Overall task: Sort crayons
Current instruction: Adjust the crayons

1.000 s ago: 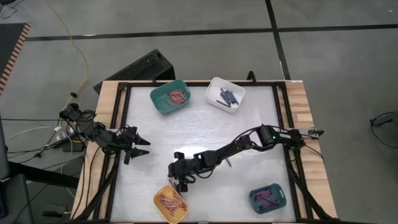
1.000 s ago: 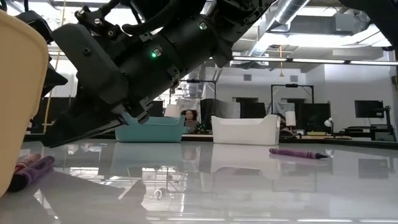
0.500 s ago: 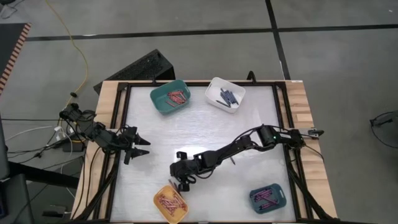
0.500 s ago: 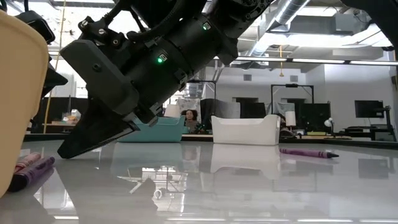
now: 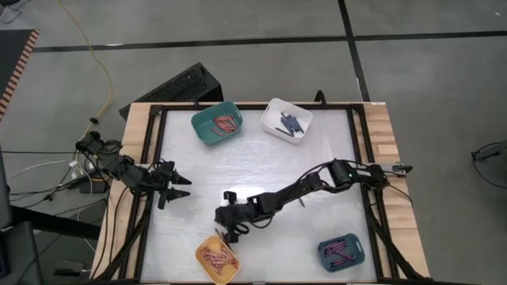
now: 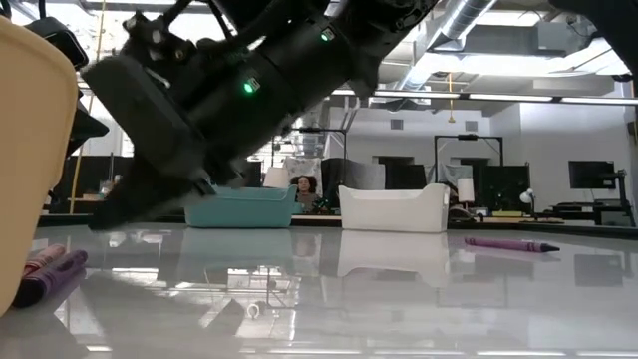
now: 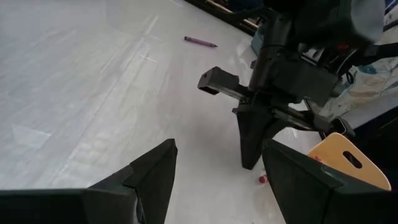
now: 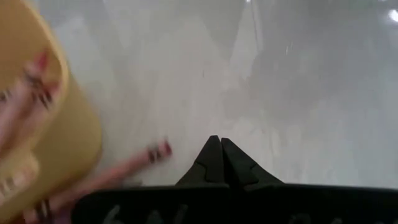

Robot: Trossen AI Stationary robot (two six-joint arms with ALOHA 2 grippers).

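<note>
Sorting nearly done: bins [image 5: 216, 125] filled; closed, empty right end effector [image 5: 230, 230] nearing stray crayons [image 8: 127, 165]; purple crayon [image 6: 510, 243] remaining on table [image 5: 261, 170].

A robotics lab or workshop: exposed ceiling ducts [image 6: 478, 20], monitors on desks [image 6: 590, 176] behind, grey concrete floor [image 5: 238, 32], yellow cable [image 5: 89, 47] trailing beside the bench [image 5: 261, 158].

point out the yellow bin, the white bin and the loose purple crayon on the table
yellow bin [image 5: 217, 257], high view, on its rim
white bin [image 5: 275, 108], high view, on its rim
purple crayon [image 6: 510, 243], low view, middle of its wrapped barrel
</note>
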